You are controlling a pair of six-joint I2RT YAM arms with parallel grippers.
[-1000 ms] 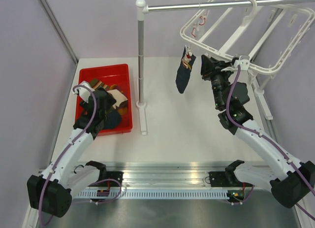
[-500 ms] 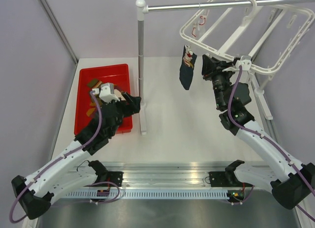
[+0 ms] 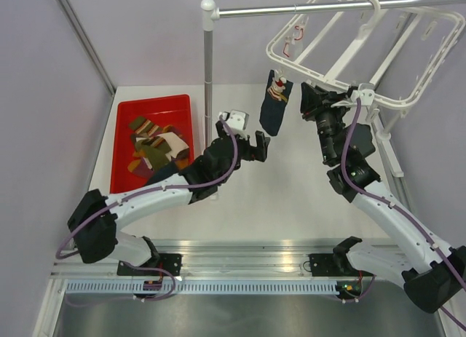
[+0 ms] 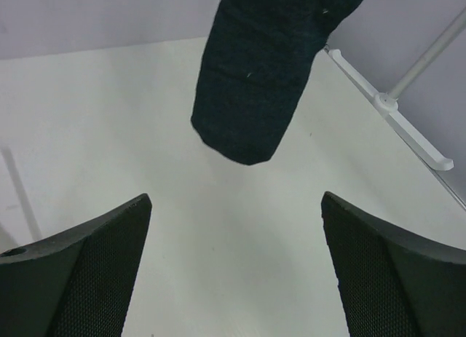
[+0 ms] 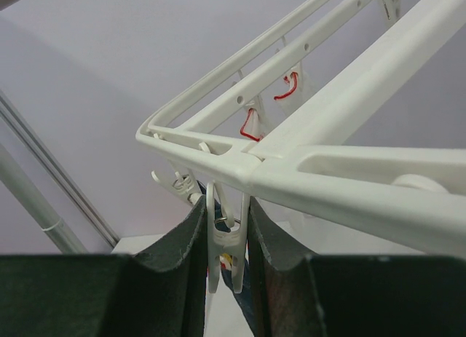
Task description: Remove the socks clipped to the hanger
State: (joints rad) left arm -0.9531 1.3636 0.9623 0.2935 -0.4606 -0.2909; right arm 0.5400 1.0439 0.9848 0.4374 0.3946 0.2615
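One dark navy sock (image 3: 274,111) with a patterned cuff hangs from a clip at the near-left corner of the white hanger (image 3: 342,75). My left gripper (image 3: 253,145) is open and empty, just left of and below the sock's toe. In the left wrist view the sock (image 4: 255,82) hangs ahead of the wide-apart gripper (image 4: 235,199). My right gripper (image 3: 309,104) is at that hanger corner. In the right wrist view the gripper (image 5: 224,215) is shut on a white clip (image 5: 226,242) under the frame (image 5: 342,177). Navy sock fabric (image 5: 246,302) shows right behind the clip; I cannot tell whether this clip holds it.
A red bin (image 3: 125,126) at the left holds several loose socks (image 3: 153,144). The metal pole stand (image 3: 208,82) rises between the bin and the hanging sock, its rail carrying the hanger. A white stand foot (image 4: 408,126) lies on the table to the right.
My left arm has swung from over the red bin to the middle, close under the hanging sock, and its jaws have spread wider. The right gripper has stayed on the clip.
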